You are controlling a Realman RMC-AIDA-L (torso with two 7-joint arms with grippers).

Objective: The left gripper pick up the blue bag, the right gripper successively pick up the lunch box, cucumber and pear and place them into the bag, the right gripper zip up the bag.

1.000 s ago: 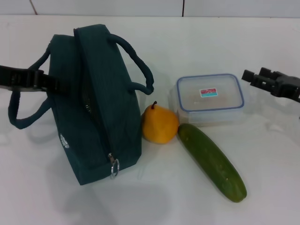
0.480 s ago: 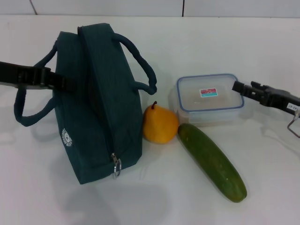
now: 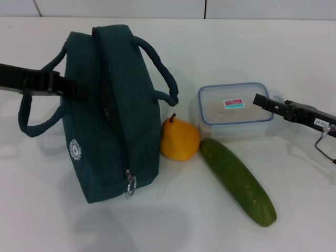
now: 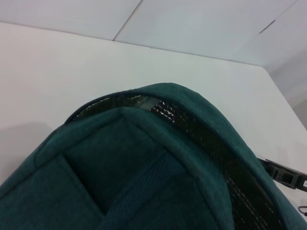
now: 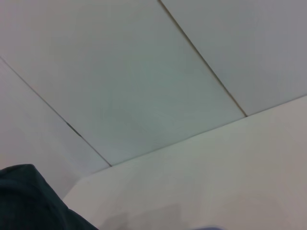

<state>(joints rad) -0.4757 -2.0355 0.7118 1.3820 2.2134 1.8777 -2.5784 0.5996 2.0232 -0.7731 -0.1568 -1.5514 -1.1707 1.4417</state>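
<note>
— Two arms were in the head view; which way did the blue bag (image 3: 107,115) run?
— Its long axis ran from the far side of the white table (image 3: 220,226) toward the robot, the zip seam on top and the ring zip pull (image 3: 129,186) hanging at the near end. It stood upright, the round white logo (image 3: 75,149) on its left face.
— And the left gripper (image 3: 73,88)?
— It came in level from the left and met the bag's left side at the upper part, by the left handle (image 3: 37,113). Whether its jaws were clamped on the fabric could not be told, since the tips were hidden against the bag.
— Where did the right gripper (image 3: 261,102) stand?
— It reached in from the right, tips over the right end of the lunch box (image 3: 234,110), its fingers looking close together, nothing between them.
— The rest?
— The pear (image 3: 179,139) stood just beside the bag's right face, stem up. The cucumber (image 3: 236,180) lay near it, its length slanting from beside the lunch box toward the robot and to the right. The left wrist view showed the bag's top partly open, silver lining (image 4: 201,139) showing
</note>
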